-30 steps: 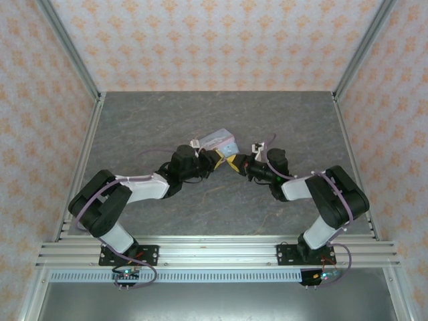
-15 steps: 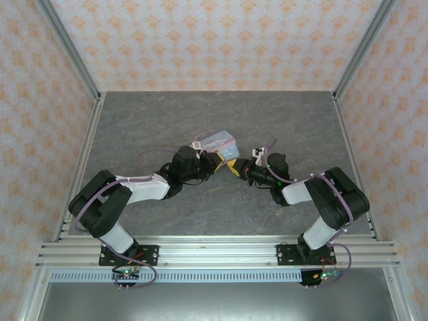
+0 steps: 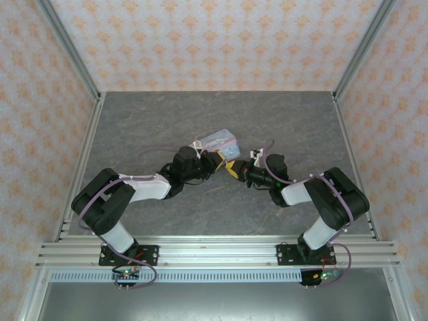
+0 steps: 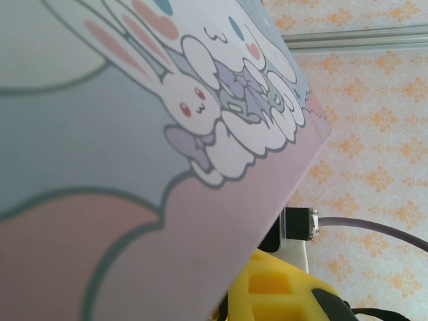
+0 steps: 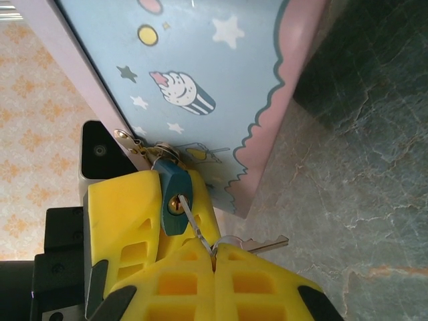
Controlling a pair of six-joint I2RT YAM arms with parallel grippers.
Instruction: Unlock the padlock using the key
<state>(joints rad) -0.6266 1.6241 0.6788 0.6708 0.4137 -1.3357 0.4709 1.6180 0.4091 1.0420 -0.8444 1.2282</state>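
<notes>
Smooth teal padlock [image 5: 172, 197] between left jaws, slim metal key [image 5: 194, 226] between right jaws.

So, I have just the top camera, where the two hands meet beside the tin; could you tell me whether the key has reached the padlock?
Observer: Yes, the right wrist view shows the key running from the shut right hand up to the brass keyhole of the padlock.
Operator: Thank you. Is the padlock steadied?
Observer: It sits between the yellow fingers of the left hand.
Operator: And is the shackle free?
Observer: Not yet. The shackle is looped through the hasp on the tin.
</notes>
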